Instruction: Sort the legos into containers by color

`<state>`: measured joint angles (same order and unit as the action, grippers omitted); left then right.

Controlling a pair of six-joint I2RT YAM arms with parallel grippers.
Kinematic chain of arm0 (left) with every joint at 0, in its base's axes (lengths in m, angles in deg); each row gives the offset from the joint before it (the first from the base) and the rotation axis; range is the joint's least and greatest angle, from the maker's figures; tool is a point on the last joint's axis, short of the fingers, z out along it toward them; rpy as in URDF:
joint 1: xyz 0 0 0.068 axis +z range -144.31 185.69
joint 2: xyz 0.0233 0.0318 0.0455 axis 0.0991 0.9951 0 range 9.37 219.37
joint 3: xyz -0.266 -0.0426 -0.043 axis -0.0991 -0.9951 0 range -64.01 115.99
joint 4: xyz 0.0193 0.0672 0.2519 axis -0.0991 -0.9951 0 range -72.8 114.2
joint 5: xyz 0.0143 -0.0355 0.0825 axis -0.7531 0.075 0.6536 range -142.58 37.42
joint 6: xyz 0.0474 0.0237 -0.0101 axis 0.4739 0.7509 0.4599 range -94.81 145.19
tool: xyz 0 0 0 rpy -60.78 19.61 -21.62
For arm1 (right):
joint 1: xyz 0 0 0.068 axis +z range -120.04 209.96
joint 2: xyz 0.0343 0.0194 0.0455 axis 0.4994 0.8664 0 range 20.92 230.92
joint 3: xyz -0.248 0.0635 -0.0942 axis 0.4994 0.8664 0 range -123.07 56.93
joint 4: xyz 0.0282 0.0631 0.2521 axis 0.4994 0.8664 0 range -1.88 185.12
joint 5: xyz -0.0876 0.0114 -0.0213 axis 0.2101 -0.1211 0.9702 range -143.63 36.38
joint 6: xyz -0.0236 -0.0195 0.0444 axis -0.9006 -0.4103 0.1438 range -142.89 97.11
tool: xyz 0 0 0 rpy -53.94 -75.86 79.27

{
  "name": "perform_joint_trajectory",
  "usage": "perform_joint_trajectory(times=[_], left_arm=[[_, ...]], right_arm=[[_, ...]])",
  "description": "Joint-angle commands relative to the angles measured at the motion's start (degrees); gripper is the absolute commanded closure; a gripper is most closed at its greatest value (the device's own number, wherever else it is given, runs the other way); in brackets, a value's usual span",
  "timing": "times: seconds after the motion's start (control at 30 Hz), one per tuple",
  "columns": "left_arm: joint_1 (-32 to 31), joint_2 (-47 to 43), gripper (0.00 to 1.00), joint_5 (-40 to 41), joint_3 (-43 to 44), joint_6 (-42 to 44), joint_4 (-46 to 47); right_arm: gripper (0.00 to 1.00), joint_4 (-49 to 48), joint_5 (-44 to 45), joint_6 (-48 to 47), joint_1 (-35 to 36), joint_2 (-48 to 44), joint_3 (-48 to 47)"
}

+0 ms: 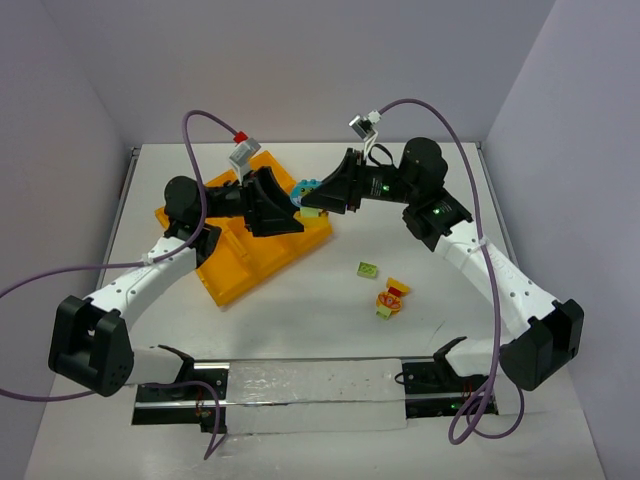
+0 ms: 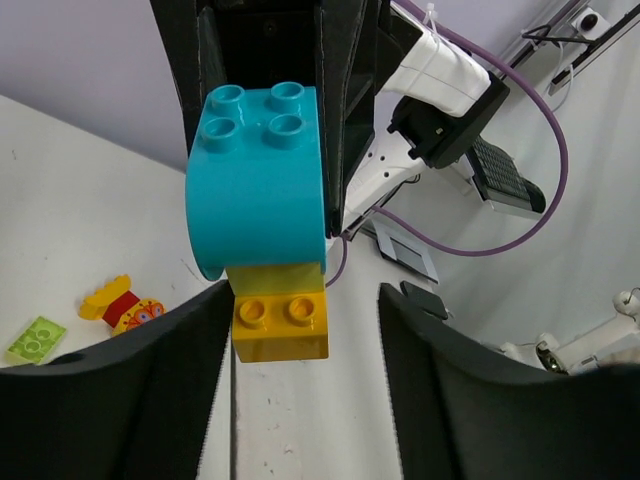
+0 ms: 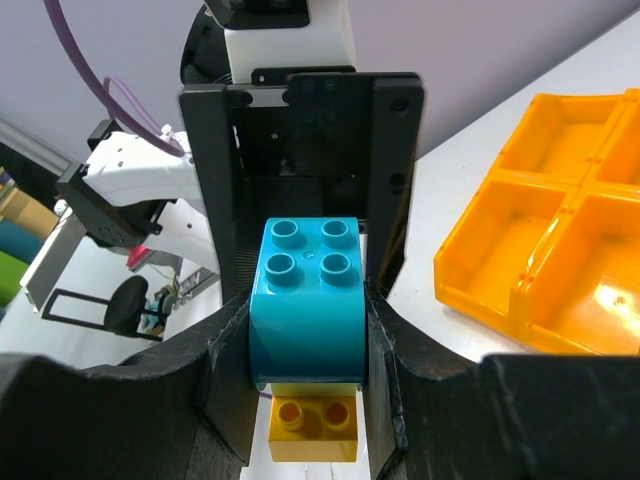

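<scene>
A teal-blue rounded brick (image 3: 305, 310) with a yellow brick (image 3: 312, 425) stuck under it hangs in the air, and my right gripper (image 3: 305, 340) is shut on the teal one. From the top external view this clump (image 1: 305, 192) is at the right edge of the orange-yellow tray (image 1: 235, 265), between my left gripper (image 1: 275, 205) and right gripper (image 1: 325, 195). In the left wrist view my left gripper (image 2: 300, 300) is open around the yellow brick (image 2: 280, 320). Its left finger is almost on the brick and its right finger stands well apart. The teal brick (image 2: 255, 180) sits above.
A light green flat brick (image 1: 369, 269) and a red, yellow and orange clump (image 1: 392, 298) lie on the white table to the right of the tray. The tray compartments (image 3: 540, 230) seen from the right wrist hold nothing. Purple cables loop over both arms.
</scene>
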<state>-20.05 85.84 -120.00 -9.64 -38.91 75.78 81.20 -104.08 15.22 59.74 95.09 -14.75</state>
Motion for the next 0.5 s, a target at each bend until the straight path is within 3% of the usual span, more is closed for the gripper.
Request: perform_joint_trajectory(times=[0.0, 0.13, 0.23, 0.47], left_arm=[[-0.71, 0.26, 0.47, 0.44, 2.23, 0.63, 3.52], [-0.80, 0.69, 0.73, 0.27, 2.32, 0.55, 3.27], [-0.81, 0.95, 0.99, 0.00, 2.57, 0.91, 2.21], [-0.89, -0.34, 1.00, 0.12, -0.74, 3.38, -0.56]], right_arm=[[1.00, -3.88, -1.04, 0.30, 0.63, -0.26, -2.76], [1.00, -3.45, -0.96, 0.12, 0.63, -0.26, -2.85], [1.00, -3.35, -0.74, 0.12, 0.72, -0.27, -3.03], [1.00, -0.83, 3.38, -1.86, 0.18, -2.18, -3.68]])
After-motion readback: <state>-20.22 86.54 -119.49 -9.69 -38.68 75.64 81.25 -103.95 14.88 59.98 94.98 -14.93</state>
